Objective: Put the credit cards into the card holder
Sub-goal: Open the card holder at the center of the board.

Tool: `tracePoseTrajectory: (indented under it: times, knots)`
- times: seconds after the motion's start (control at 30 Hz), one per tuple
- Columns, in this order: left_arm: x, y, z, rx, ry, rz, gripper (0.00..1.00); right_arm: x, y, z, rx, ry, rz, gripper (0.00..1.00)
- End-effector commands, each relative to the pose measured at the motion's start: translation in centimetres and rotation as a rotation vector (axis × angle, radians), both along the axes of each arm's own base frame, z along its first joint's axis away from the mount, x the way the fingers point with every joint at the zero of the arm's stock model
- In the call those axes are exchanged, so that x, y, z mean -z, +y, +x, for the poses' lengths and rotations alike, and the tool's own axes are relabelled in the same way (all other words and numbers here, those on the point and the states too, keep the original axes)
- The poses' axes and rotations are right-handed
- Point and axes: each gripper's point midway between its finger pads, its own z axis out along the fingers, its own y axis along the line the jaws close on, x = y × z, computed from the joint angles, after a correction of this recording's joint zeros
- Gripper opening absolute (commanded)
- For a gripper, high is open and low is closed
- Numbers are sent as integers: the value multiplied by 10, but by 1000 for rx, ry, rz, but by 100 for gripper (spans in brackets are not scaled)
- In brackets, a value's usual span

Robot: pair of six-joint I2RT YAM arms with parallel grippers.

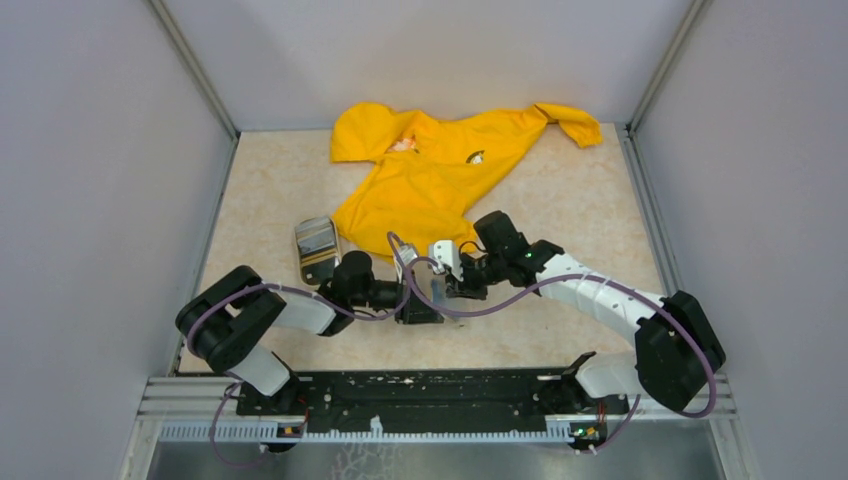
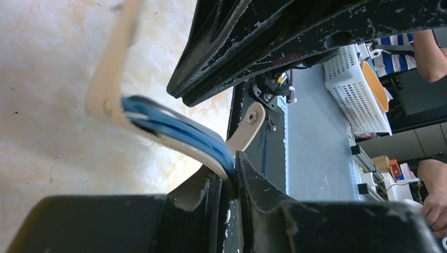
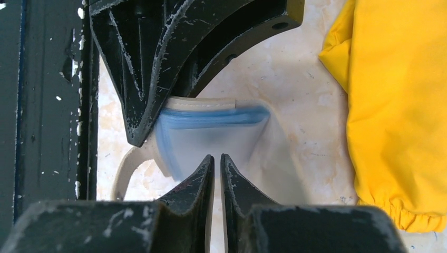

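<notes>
Just near-side of the yellow jacket (image 1: 430, 180), top cam: L pincer (image 1: 425, 303) and R pincer (image 1: 452, 288) meet tip to tip over the worktop (image 1: 600, 220); credit cards (image 1: 317, 250) lie off the jacket's left hem. L wrist: you've got the card holder (image 2: 174, 132) clamped at its edge, blue pockets fanned. R wrist: jaws nearly together at a clear pocket's rim, jacket beside; can't tell if they nip it.
</notes>
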Motion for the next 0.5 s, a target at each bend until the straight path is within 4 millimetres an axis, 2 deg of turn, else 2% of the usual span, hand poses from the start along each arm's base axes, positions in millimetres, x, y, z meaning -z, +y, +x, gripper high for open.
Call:
tracePoseTrajectory:
  times: [0.0, 0.17, 0.27, 0.47]
  knots:
    - [-5, -1, -2, 20, -61, -30, 22, -21, 10, 2, -26, -12, 56, 9]
    - [-4, 0, -1, 13, -67, -24, 30, -23, 9, 2, -24, 2, 72, 8]
    - [-2, -1, 1, 9, -70, -17, 25, -21, 9, 1, -23, 16, 69, 8]
    - [16, -2, 8, -14, -47, 43, 13, -9, 11, -2, -30, 75, 47, 11]
